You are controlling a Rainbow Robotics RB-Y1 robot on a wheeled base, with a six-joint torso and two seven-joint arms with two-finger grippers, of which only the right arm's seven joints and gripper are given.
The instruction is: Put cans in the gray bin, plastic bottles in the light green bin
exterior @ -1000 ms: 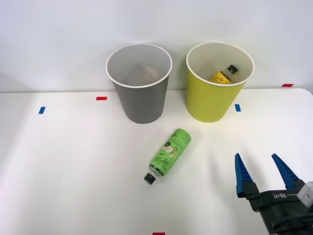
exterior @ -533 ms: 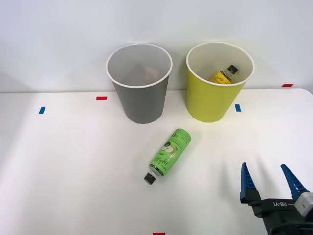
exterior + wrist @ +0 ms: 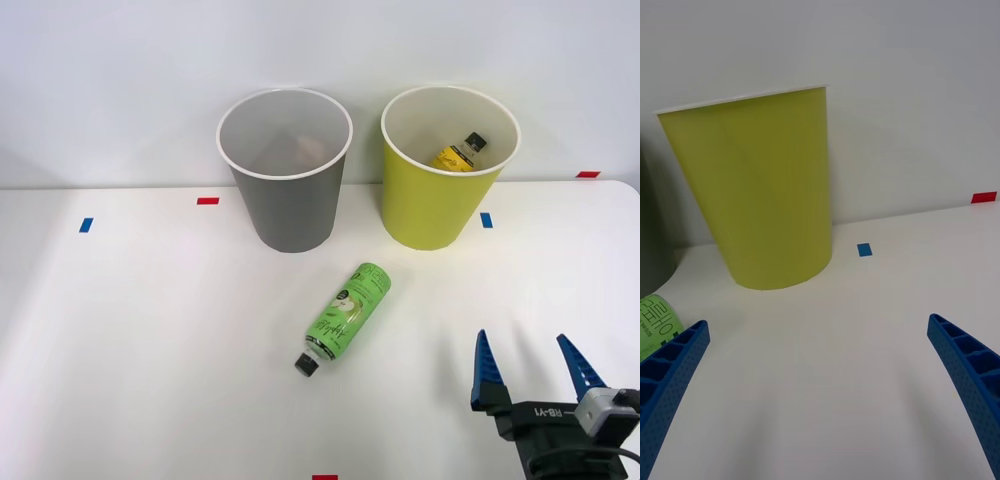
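White table [image 3: 150, 330]; gray bin [image 3: 287, 190] contents too dim to identify.

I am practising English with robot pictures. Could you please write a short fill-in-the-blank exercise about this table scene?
1. The green-labelled bottle lies on its side on the ____.
2. The yellow-labelled bottle is inside the ____ bin.
3. The fingers of the right gripper are ____ and hold nothing.
4. The colour of the bin to the robot's left of the light green bin is ____.

Missing words: table; light green; open; gray
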